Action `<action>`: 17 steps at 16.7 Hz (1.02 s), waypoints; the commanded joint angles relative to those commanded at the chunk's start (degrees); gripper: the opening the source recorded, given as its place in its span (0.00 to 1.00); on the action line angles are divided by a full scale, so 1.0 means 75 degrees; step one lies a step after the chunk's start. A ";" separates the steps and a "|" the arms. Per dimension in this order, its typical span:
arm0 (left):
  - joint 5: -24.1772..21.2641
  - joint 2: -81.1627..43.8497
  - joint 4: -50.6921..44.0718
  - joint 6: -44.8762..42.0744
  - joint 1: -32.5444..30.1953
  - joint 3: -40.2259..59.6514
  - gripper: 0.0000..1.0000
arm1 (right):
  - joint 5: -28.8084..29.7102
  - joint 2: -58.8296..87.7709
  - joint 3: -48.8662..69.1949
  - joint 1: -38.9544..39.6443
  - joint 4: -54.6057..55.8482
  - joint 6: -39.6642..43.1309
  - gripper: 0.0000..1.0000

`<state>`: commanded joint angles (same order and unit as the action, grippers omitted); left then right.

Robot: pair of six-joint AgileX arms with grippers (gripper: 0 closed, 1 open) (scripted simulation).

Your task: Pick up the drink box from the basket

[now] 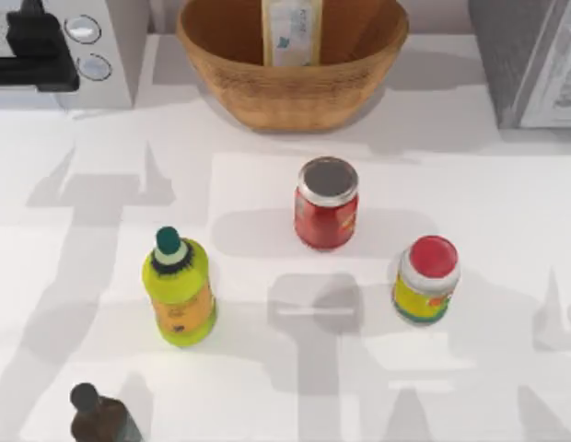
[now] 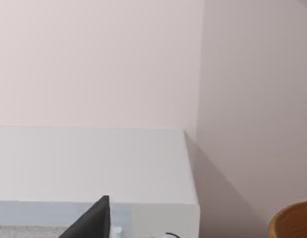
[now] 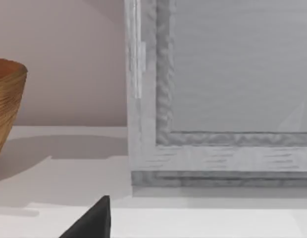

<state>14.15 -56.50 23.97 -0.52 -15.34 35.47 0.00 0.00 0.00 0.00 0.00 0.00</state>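
The drink box (image 1: 291, 32), a tan carton with a pale label, stands upright inside the wicker basket (image 1: 295, 97) at the back middle of the table. Part of the basket's rim also shows in the left wrist view (image 2: 293, 223) and the right wrist view (image 3: 7, 99). A dark edge of my left gripper (image 2: 91, 223) sits low in its wrist view, facing a white appliance. A dark edge of my right gripper (image 3: 91, 220) likewise faces a grey cabinet. Both are well away from the basket.
In front of the basket stand a red jar (image 1: 327, 203), a yellow jar with a red lid (image 1: 426, 279), a yellow-green bottle (image 1: 180, 290) and a dark brown bottle (image 1: 101, 419). A white appliance (image 1: 55, 46) is back left, a grey cabinet (image 1: 530, 60) back right.
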 joint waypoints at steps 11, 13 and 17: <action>0.1946 -0.8197 0.2766 -0.0019 -0.2137 0.5140 1.00 | 0.0000 0.0000 0.0000 0.0000 0.0000 0.0000 1.00; 0.2179 -0.9235 0.3067 -0.0010 -0.2396 0.5777 1.00 | 0.0000 0.0000 0.0000 0.0000 0.0000 0.0000 1.00; 0.2468 -1.0479 0.3432 0.0022 -0.2707 0.6569 1.00 | 0.0000 0.0000 0.0000 0.0000 0.0000 0.0000 1.00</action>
<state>32.66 -135.09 49.71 -0.36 -35.64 84.74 0.00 0.00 0.00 0.00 0.00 0.00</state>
